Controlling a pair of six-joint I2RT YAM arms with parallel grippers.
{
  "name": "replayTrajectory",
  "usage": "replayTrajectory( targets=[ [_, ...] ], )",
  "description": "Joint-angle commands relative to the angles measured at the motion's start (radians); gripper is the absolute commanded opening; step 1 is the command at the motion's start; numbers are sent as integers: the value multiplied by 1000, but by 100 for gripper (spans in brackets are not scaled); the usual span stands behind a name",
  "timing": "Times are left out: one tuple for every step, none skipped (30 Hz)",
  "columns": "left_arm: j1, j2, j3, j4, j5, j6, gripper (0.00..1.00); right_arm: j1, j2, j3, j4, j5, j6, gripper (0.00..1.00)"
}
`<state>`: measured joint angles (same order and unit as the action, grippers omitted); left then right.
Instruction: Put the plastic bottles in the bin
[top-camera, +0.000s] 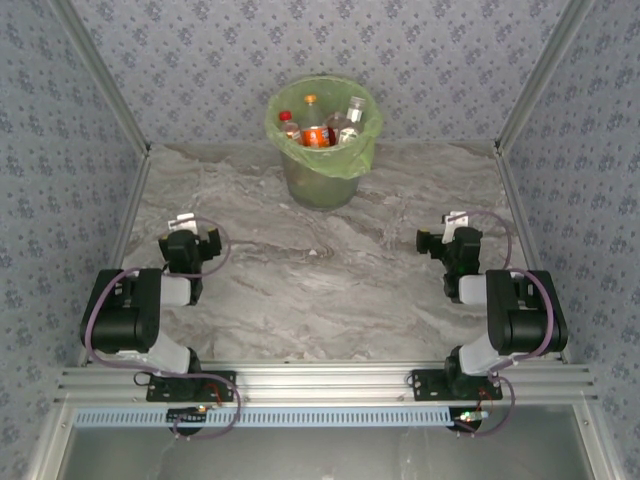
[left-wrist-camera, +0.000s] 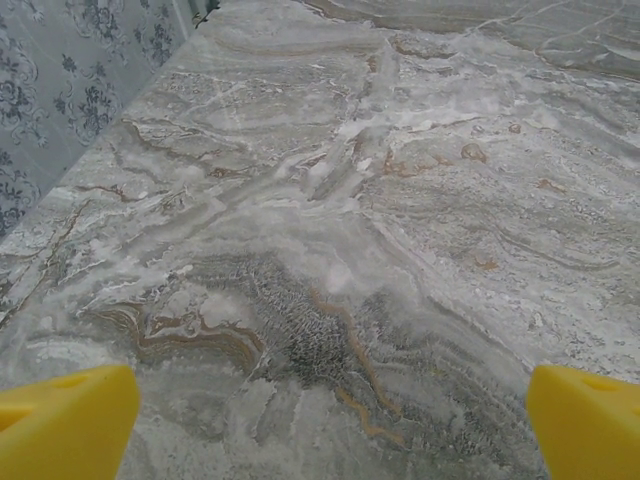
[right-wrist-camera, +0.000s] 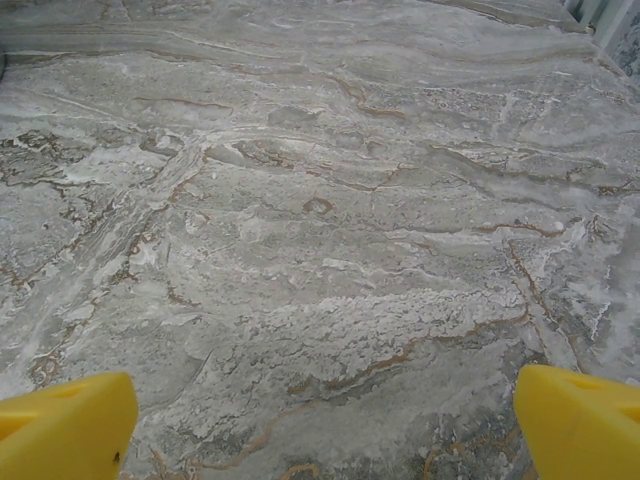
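Observation:
The pale green bin, lined with a light green bag, stands at the back middle of the marble table. Inside it lie several plastic bottles, among them one with an orange label and one with a red cap. My left gripper rests low at the left side of the table, far from the bin. Its yellow fingertips stand wide apart over bare marble, open and empty. My right gripper sits at the right side, its yellow fingertips equally wide, open, nothing between them.
The grey marble tabletop spreads between the two arms and the bin. Patterned walls with metal posts close the left, right and back sides. An aluminium rail carries the arm bases at the near edge.

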<state>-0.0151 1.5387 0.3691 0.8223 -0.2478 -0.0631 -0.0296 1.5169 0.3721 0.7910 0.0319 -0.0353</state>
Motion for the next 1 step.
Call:
replayTrajectory(
  targets=[
    [-2,-5,25,27,19,5,99,18,4,-8,62,161,47,99]
  ],
)
